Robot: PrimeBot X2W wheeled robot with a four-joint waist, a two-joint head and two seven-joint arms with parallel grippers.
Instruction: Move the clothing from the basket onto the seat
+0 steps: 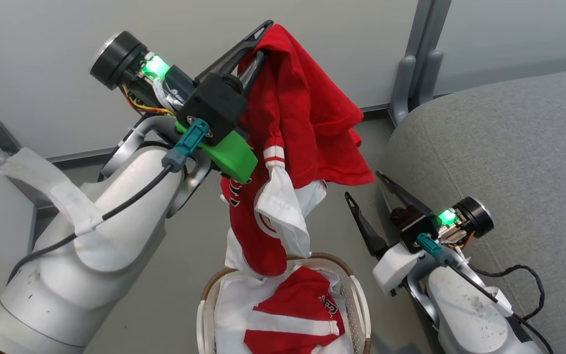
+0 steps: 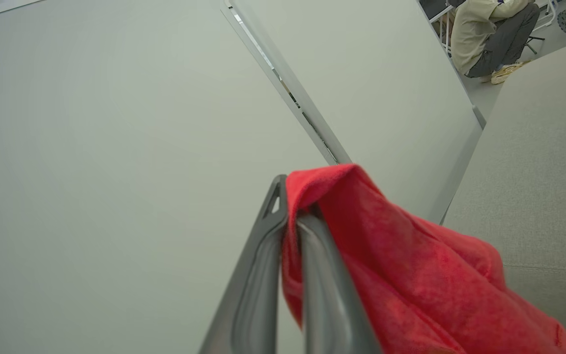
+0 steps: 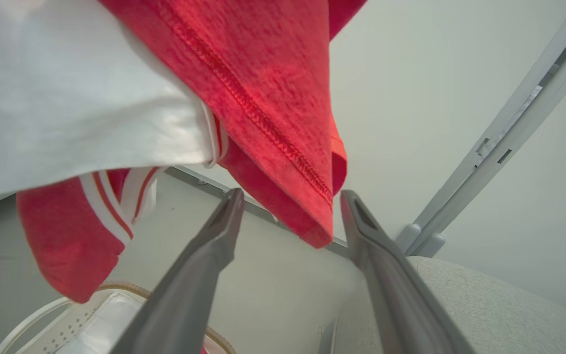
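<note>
A red garment with white panels [image 1: 297,132] hangs high above the basket [image 1: 356,290], my left gripper [image 1: 262,37] shut on its top fold. The left wrist view shows the red cloth [image 2: 410,275] pinched between the two dark fingers [image 2: 256,275]. The garment's lower end reaches down to the basket rim. More red and white clothing [image 1: 293,319] lies in the basket on a white liner. My right gripper [image 1: 364,189] stands open beside the grey seat [image 1: 509,147], below the hanging hem [image 3: 283,137], its fingers [image 3: 199,265] apart with nothing between them.
Pale partition walls with a grey metal post [image 1: 413,64] close the back. The floor [image 1: 175,275] lies between wall and seat. A black cable [image 1: 523,290] trails over the seat by my right forearm. A person [image 2: 489,34] sits far off in the left wrist view.
</note>
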